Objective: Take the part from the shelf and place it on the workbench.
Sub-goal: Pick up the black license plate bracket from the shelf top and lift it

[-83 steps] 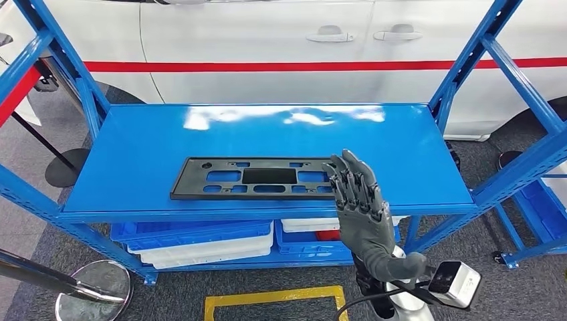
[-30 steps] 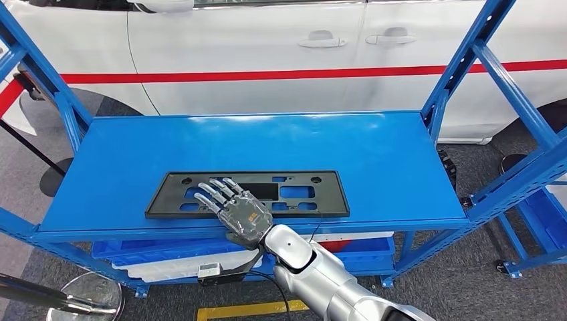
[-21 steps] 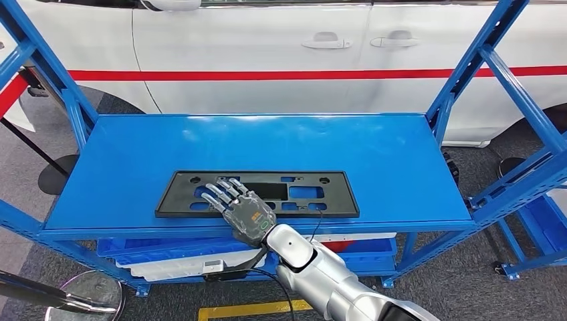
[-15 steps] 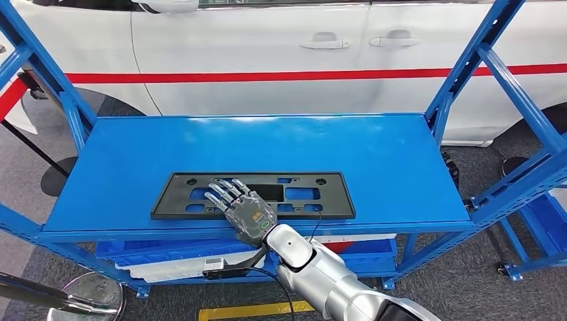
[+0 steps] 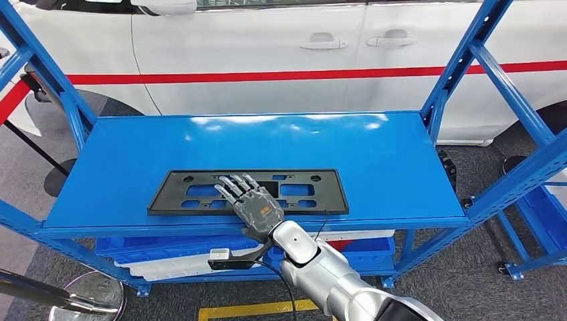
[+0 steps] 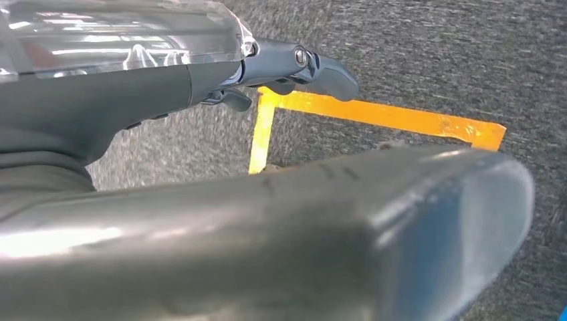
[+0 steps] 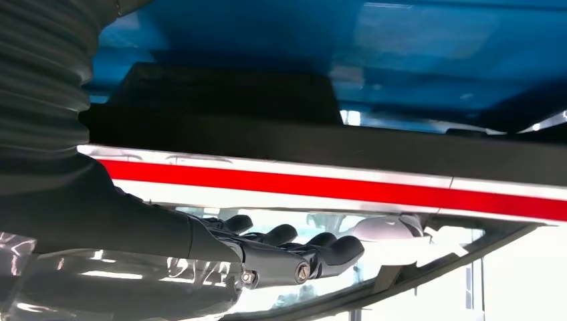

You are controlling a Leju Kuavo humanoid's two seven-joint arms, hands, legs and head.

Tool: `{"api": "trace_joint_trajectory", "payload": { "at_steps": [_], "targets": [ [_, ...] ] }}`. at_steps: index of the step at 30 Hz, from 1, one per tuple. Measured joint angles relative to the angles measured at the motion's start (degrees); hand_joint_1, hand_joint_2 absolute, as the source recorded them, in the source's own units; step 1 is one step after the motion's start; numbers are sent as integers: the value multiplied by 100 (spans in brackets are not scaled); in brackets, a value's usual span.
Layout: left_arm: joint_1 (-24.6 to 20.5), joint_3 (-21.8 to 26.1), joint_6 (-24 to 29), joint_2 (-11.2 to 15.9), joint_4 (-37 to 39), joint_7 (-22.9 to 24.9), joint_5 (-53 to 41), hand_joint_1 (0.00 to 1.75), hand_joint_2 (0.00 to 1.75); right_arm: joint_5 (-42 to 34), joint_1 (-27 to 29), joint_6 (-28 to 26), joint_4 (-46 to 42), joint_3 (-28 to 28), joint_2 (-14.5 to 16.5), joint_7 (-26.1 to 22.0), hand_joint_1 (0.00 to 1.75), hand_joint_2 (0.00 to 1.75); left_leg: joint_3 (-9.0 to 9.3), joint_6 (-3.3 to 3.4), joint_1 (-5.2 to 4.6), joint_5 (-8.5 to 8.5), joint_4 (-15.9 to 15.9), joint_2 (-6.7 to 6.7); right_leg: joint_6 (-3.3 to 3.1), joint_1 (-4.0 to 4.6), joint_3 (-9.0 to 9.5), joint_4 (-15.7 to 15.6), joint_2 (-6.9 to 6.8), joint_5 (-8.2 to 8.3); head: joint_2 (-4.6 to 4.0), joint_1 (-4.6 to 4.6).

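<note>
The part is a long black plastic plate with cut-outs (image 5: pixel 180 190), lying flat near the front edge of the blue shelf (image 5: pixel 267 140). My right hand (image 5: pixel 253 204) reaches in from below, palm down, fingers stretched out and apart over the middle of the plate. It grips nothing. In the right wrist view the hand (image 7: pixel 281 257) has straight fingers close to the dark plate (image 7: pixel 220 100); I cannot tell whether they touch. My left hand (image 6: pixel 294 67) hangs over the floor with nothing in it.
A white car with a red stripe (image 5: pixel 267 47) stands right behind the shelf. Blue uprights (image 5: pixel 461 73) frame both sides. Blue and white bins (image 5: pixel 167 251) sit on the lower level. A stanchion base (image 5: pixel 87 301) and yellow floor tape (image 6: pixel 374 117) lie below.
My right hand came down from upright at the plate's right end to lie flat over its middle. In the last second it slid slightly right; the camera wobbled.
</note>
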Motion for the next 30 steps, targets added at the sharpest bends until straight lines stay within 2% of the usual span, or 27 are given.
{"api": "trace_joint_trajectory", "payload": {
  "at_steps": [3,4,5,6,8,9,10,11,13,15,17,19,20,21,24,25,26,27,28,30],
  "targets": [
    [8,-1,-3,-2,0,1,-1,0,0,9,-16,0,8,-40,-1,10,0,175,2,110,-20,30,-51,0,95,-3,-27,9,24,28,0,0],
    [7,-2,-4,-3,0,0,-3,0,0,10,-19,2,10,-60,-2,13,0,175,-1,143,-16,51,-63,9,127,-10,-47,47,30,0,0,0],
    [2,-2,-6,-5,0,-2,-5,0,0,6,-25,4,11,-82,-2,14,0,175,-7,176,-6,72,-75,18,158,-19,-110,184,33,-98,0,1],
    [-3,-3,-7,-6,0,-5,-7,0,0,-1,-33,6,12,-100,-2,14,0,175,-19,202,4,90,-84,27,189,-32,-225,432,34,-257,0,1],
    [-10,-3,-5,-5,0,-13,-8,0,0,-17,-46,7,22,-140,-3,8,0,175,-54,228,2,107,-84,35,242,-59,-572,1187,33,-643,0,1],
    [-9,-3,-3,-5,0,-15,-8,0,0,-21,-47,6,32,-162,-4,3,0,175,-68,231,0,112,-81,34,255,-69,-713,1494,33,-753,0,1],
    [-6,-3,-2,-5,0,-16,-8,0,0,-23,-48,5,42,-184,-5,-2,0,175,-76,231,-1,115,-79,31,257,-73,-771,1628,33,-760,0,1],
    [-2,-3,-1,-5,0,-17,-9,0,0,-23,-50,5,50,-204,-6,-10,0,175,-76,227,-2,117,-78,26,245,-73,-712,1526,33,-658,0,1],
    [-2,-4,-5,-8,0,-19,-15,0,0,-23,-64,5,55,-238,-5,-34,0,175,-64,212,-4,120,-79,15,181,-60,-337,813,35,-281,0,1],
    [-11,-5,-10,-17,1,-21,-22,0,0,-23,-92,5,55,-259,-4,-57,0,175,-71,165,-21,121,-75,7,102,-22,-18,162,30,-66,0,1],
    [-15,-5,-10,-25,2,-24,-26,0,0,-23,-144,5,57,-280,-9,-62,0,175,-82,94,-30,128,-87,5,54,10,39,-5,29,-61,0,1],
    [-12,-5,-11,-22,2,-26,-26,0,0,-27,-201,5,59,-304,-20,-52,0,175,-78,27,-29,119,-92,9,1,-10,51,-58,30,-28,0,1],
    [-12,-5,-11,-20,2,-27,-28,0,0,-30,-221,5,60,-314,-23,-49,0,175,-106,2,-28,57,-14,12,-34,-26,71,-98,26,-6,0,0],
    [-12,-6,-14,-17,2,-28,-34,0,0,-33,-239,6,60,-320,-22,-45,0,175,-193,-19,-27,-72,190,14,-64,-44,90,-136,21,15,0,-1],
    [-6,-8,-31,-14,2,-28,-61,0,0,-29,-259,5,78,-336,-17,-44,0,175,-710,-63,-13,-580,1280,16,-99,-39,103,-150,15,22,0,-1],
    [0,-8,-37,-14,2,-28,-65,0,0,-21,-259,4,91,-340,-17,-45,0,175,-822,-74,-11,-610,1489,17,-102,-33,104,-144,16,15,0,-1],
    [6,-8,-42,-14,2,-29,-66,0,0,-11,-259,4,102,-343,-17,-49,0,175,-832,-79,-11,-527,1480,17,-101,-30,107,-134,19,6,0,-1],
    [7,-8,-48,-11,2,-31,-67,0,0,3,-260,3,109,-344,-17,-53,0,175,-722,-77,-10,-341,1226,18,-93,-31,116,-120,23,-9,0,-1],
    [6,-8,-54,-8,2,-32,-68,0,0,16,-262,3,111,-344,-15,-58,0,175,-534,-68,-9,-119,811,22,-78,-32,125,-98,25,-32,0,-1],
    [-5,-9,-63,-3,2,-34,-70,0,0,30,-269,3,115,-345,-12,-63,0,175,-212,-25,-25,140,122,24,-29,-10,116,-38,31,-78,0,-1]
  ]
}}
